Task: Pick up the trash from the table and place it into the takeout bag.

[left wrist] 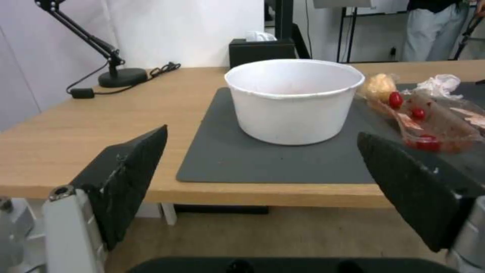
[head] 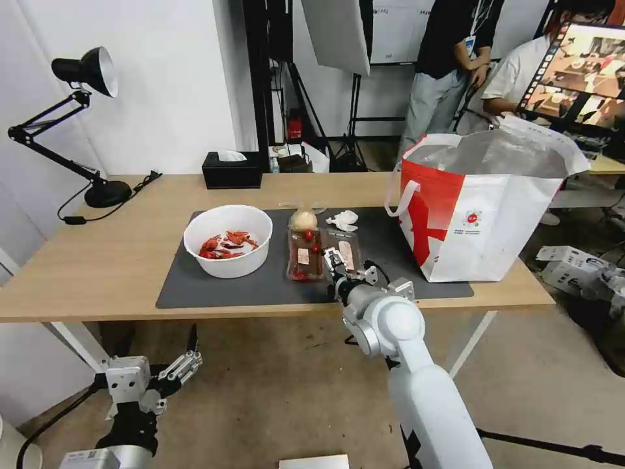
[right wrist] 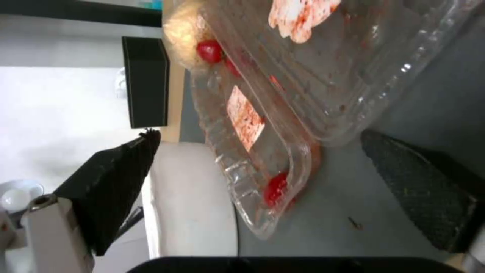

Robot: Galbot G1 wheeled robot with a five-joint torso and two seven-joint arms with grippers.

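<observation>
On the table (head: pixel 97 260), a white bowl (head: pixel 228 241) of red crayfish shells sits at the left of the dark mat (head: pixel 260 286). To its right lie the clear two-part tray (head: pixel 322 254), the wrapped bun (head: pixel 303 219) and the crumpled tissue (head: pixel 343 221). The takeout bag (head: pixel 482 208) stands open at the table's right end. My right gripper (head: pixel 334 264) is open at the tray's near end, and its fingers (right wrist: pixel 121 178) straddle the tray (right wrist: pixel 283 113). My left gripper (head: pixel 189 355) hangs open in front of the table's front edge, facing the bowl (left wrist: pixel 293 102).
A black tissue box (head: pixel 232 169) and a black desk lamp (head: pixel 104 192) stand along the table's far edge. People and a monitor (head: pixel 579 71) are behind the bag. Cardboard boxes (head: pixel 573 264) lie on the floor at the right.
</observation>
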